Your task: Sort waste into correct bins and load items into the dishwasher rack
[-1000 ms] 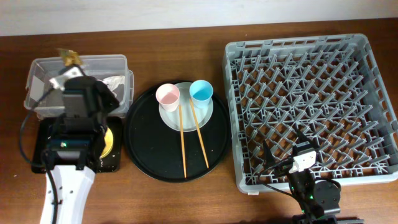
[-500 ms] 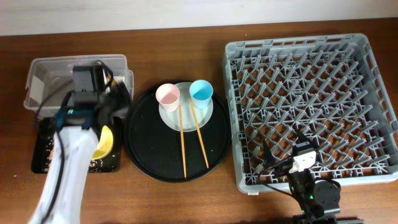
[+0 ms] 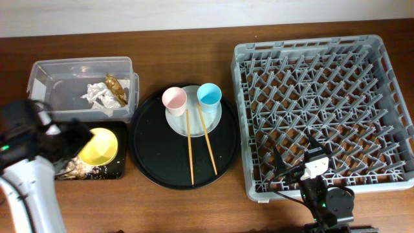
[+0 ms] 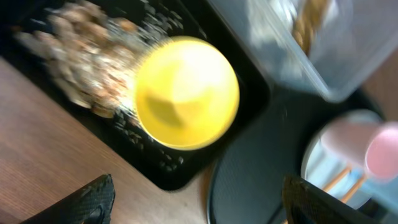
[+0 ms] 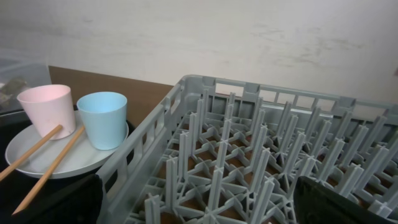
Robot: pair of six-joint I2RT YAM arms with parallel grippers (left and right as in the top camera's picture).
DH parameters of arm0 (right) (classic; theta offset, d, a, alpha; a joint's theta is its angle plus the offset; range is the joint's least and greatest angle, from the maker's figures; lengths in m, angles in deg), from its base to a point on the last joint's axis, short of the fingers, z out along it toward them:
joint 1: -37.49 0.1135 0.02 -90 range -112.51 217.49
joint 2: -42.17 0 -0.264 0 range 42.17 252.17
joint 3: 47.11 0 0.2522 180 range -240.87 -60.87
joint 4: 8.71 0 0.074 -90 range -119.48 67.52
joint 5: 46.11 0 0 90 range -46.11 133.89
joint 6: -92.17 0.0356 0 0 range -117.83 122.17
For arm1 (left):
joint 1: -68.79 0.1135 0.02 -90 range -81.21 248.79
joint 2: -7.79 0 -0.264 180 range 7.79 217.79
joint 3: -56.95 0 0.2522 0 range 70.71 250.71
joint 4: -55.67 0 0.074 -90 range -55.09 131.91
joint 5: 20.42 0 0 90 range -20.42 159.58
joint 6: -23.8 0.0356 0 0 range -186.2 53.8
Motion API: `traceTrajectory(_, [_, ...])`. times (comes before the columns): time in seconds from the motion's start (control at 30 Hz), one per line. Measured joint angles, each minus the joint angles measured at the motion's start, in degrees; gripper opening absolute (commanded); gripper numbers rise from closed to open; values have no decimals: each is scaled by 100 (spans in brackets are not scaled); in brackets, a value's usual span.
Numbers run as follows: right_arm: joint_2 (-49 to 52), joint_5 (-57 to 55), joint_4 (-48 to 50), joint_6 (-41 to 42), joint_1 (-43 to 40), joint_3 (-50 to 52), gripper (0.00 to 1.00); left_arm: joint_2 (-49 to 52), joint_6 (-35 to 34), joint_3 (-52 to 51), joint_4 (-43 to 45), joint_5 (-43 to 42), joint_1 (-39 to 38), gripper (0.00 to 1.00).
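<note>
Left gripper (image 4: 200, 202) spread wide, empty, pointing down; right gripper (image 5: 199, 208) spread wide, empty, level.

Bowl (image 3: 99, 145) in tray (image 3: 121, 156), L of rack (image 3: 304, 44).

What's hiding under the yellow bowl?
The yellow bowl sits in the shallow black tray, so the tray's floor is under it. Beside it lie noodle and rice scraps. Whether any scraps are squashed beneath can't be seen, because the bowl covers that spot.
</note>
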Motion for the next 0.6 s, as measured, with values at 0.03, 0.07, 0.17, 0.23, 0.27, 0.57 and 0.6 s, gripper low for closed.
traceTrajectory(0.03, [0, 0, 2, 2, 0, 0, 98, -15, -11, 13, 20, -92, 293, 98])
traceTrajectory(0.07, [0, 2, 2, 0, -2, 0, 98, -20, -107, 31, 59, -138, 951, 99])
traceTrajectory(0.17, [0, 2, 2, 2, -2, 0, 98, -22, -437, 37, 26, -153, 1729, 99])
traceTrajectory(0.23, [0, 2, 0, 0, 0, 0, 98, -22, -476, 37, 26, -170, 1727, 99])
traceTrajectory(0.27, [0, 2, 2, 2, 0, 0, 98, -22, -483, 37, 26, -170, 1727, 99])
traceTrajectory(0.57, [52, 743, -195, 474, 0, -507, 98, -22, -494, 37, 13, -173, 1727, 99])
traceTrajectory(0.6, [361, 608, -866, 612, -2, -1491, 98, -24, -494, 37, 11, -170, 1727, 99])
